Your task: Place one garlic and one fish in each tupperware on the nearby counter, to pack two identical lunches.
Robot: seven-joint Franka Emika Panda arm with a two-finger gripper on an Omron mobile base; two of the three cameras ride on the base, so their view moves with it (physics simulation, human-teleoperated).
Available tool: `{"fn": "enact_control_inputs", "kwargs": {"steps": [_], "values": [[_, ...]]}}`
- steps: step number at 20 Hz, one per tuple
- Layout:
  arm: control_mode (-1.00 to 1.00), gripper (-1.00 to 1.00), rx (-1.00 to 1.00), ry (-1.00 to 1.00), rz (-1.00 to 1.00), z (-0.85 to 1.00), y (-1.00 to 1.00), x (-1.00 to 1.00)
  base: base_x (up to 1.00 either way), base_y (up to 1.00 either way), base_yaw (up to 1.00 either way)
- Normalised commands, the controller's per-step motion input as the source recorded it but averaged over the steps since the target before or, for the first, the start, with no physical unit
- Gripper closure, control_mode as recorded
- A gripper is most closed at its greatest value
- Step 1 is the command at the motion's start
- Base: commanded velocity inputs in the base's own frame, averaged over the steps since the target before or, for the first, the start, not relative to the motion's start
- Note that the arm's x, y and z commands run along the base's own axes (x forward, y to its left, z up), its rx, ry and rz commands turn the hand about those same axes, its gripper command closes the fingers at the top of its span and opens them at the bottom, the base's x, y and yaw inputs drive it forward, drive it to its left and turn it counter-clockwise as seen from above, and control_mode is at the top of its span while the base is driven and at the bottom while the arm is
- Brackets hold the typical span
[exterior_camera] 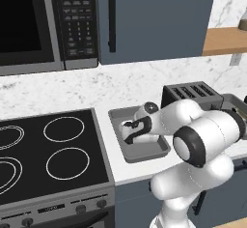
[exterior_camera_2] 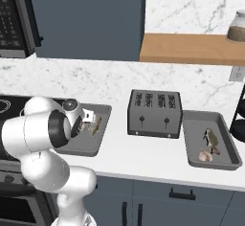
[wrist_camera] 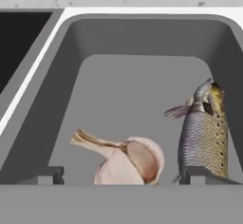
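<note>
Marble counter (exterior_camera_2: pixel 143 165) betw stove and toaster. Gripper (wrist_camera: pixel 121 175) low in left tupperware (exterior_camera: pixel 118 140), jaws wide, nothing held; garlic (wrist_camera: pixel 127 160) sits betw tips, fish (wrist_camera: pixel 204 135) just right. Risk: lifting off crooked, a tip could nudge garlic or clip fish. Right tupperware (exterior_camera_2: pixel 191 139), far right, already has both.

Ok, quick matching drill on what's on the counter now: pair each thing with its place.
Things:
1. toaster
2. left tupperware
3. right tupperware
4. jar

Places:
a. on the wooden shelf
b. between the two trays
c. next to the stove, under the claw
d. far right of the counter

Pairs: 1-b, 2-c, 3-d, 4-a
</note>
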Motion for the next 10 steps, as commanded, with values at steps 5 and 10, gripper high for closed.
{"fn": "enact_control_inputs", "kwargs": {"steps": [5,10], "values": [[-1.00,-1.00,-0.01,-0.11,0.00,0.82,0.02,-0.35,0.00,0.00,0.00],[-1.00,-1.00,-0.02,-0.12,-0.01,0.97,0.00,-0.62,0.00,0.00,0.00]]}}
